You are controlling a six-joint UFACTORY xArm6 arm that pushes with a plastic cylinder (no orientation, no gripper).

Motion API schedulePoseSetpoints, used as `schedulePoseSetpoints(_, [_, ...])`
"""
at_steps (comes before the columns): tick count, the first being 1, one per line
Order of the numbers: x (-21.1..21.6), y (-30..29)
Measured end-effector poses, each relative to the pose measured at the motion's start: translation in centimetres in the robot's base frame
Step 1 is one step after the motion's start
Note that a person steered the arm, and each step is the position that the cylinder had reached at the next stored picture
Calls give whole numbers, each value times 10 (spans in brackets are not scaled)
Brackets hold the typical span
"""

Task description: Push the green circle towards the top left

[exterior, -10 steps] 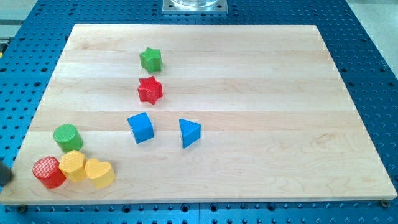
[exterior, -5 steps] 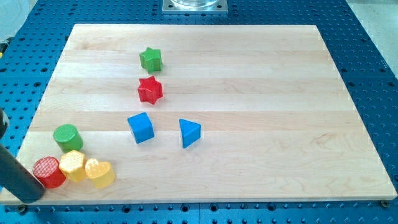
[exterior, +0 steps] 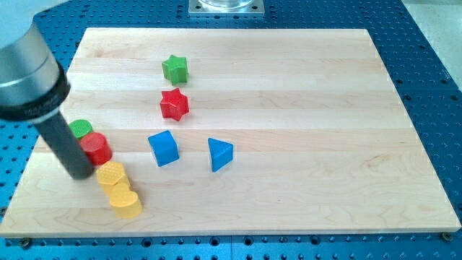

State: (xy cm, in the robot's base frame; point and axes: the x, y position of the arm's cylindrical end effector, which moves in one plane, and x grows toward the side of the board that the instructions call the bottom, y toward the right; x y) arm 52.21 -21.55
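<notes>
The green circle (exterior: 80,128) lies at the view's left of the wooden board, partly hidden behind my dark rod. My tip (exterior: 78,173) rests on the board just below-left of it, touching the red circle (exterior: 96,148), which sits against the green circle's lower right. A yellow hexagon (exterior: 111,175) and a yellow heart (exterior: 126,203) lie below the red circle, to the right of my tip.
A green star (exterior: 174,68) and a red star (exterior: 174,104) stand in the upper middle. A blue cube (exterior: 163,147) and a blue triangle (exterior: 219,154) lie in the middle. The board's left edge (exterior: 43,137) runs close to the rod.
My rod swept in from the bottom left, up and right. The red circle moved up and right, the green circle shifted upward, and the yellow hexagon and heart slid right.
</notes>
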Motion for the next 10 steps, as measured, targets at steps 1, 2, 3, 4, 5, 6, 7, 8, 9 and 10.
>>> schedulePoseSetpoints(1, [-50,0])
schedulePoseSetpoints(2, [-61,-4])
schedulePoseSetpoints(3, [-70,-21])
schedulePoseSetpoints(4, [-64,-32])
schedulePoseSetpoints(5, [-90,-30])
schedulePoseSetpoints(6, [-132,-22])
schedulePoseSetpoints(7, [-181,-22])
schedulePoseSetpoints(8, [-230,-22])
schedulePoseSetpoints(9, [-263,-36])
schedulePoseSetpoints(10, [-263,-67])
